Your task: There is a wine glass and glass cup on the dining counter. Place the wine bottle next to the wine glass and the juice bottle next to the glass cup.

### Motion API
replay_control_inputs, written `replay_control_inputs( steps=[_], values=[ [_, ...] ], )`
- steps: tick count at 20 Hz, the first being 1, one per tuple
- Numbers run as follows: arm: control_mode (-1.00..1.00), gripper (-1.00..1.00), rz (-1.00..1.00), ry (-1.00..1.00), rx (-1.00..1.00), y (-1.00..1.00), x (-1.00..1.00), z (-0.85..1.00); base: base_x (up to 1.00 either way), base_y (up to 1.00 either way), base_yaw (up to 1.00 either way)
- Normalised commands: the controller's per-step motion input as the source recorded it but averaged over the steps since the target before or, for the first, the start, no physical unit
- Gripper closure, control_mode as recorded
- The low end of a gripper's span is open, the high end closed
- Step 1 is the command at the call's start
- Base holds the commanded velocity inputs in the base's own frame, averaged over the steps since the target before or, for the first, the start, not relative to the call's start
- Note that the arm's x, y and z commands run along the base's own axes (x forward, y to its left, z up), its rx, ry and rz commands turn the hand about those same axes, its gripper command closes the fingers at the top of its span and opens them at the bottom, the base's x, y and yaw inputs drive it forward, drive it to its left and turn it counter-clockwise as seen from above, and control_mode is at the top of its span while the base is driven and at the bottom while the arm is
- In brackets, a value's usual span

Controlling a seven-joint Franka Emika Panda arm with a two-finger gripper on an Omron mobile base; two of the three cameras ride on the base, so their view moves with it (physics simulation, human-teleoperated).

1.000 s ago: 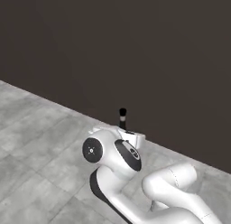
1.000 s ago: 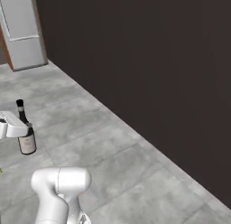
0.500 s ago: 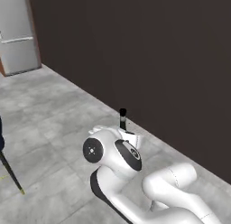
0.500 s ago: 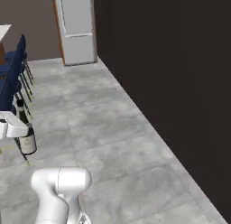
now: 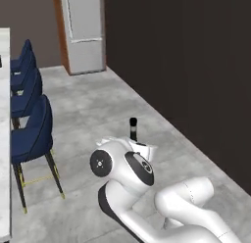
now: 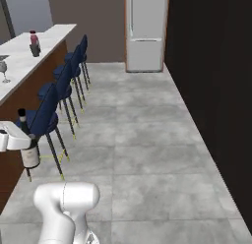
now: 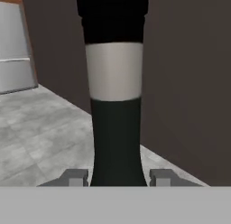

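While the base carries it across the kitchen floor, the gripper [image 7: 116,175] is clamped on the wine bottle [image 7: 115,90], one finger on each side of the base of the neck, below the pale neck band. In the right base view the same bottle [image 6: 28,144] stands upright in the gripper [image 6: 23,140], low beside the nearest blue stool [image 6: 43,119] and well below the level of the table [image 6: 34,53].

The step in hand, as I judge it, is the carry to the table, and doing it well means keeping the bottle vertical and the hold firm. The hold sits high on a tall bottle, so any sharp swing of the arm or jolt of the base could set the body below swinging; smooth, slow motion is the safer choice.

Up and ahead of the gripper, on the table top, the wine glass [image 6: 4,71] stands near the edge, well apart from the bottle. Farther beyond it, along the same top, the juice bottle [image 6: 33,38] stands touching or just behind the dark glass cup [image 6: 35,49]; I cannot tell which.

Before the arm reaches over, the bottle must be lifted clear of the stool backs and the table's edge. It should then come down just beside the wine glass, not touching it, since a thin glass would topple at a nudge.
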Motion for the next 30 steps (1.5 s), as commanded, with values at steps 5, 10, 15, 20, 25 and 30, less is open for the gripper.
replay_control_inputs(
  steps=[5,10,15,20,25,30],
  values=[
    [1.0,1.0,0.0,0.0,0.0,0.0,0.0,0.0,0.67,-0.15,0.45],
    [1.0,1.0,0.0,0.0,0.0,0.0,0.0,0.0,0.65,-0.26,0.34],
    [1.0,1.0,0.0,0.0,0.0,0.0,0.0,0.0,0.63,-0.33,0.25],
    [1.0,1.0,0.0,0.0,0.0,0.0,0.0,0.0,0.62,-0.32,0.26],
    [1.0,1.0,0.0,0.0,0.0,0.0,0.0,0.0,0.56,-0.12,0.48],
    [1.0,1.0,0.0,0.0,0.0,0.0,0.0,0.0,0.52,0.01,0.44]
  ],
)
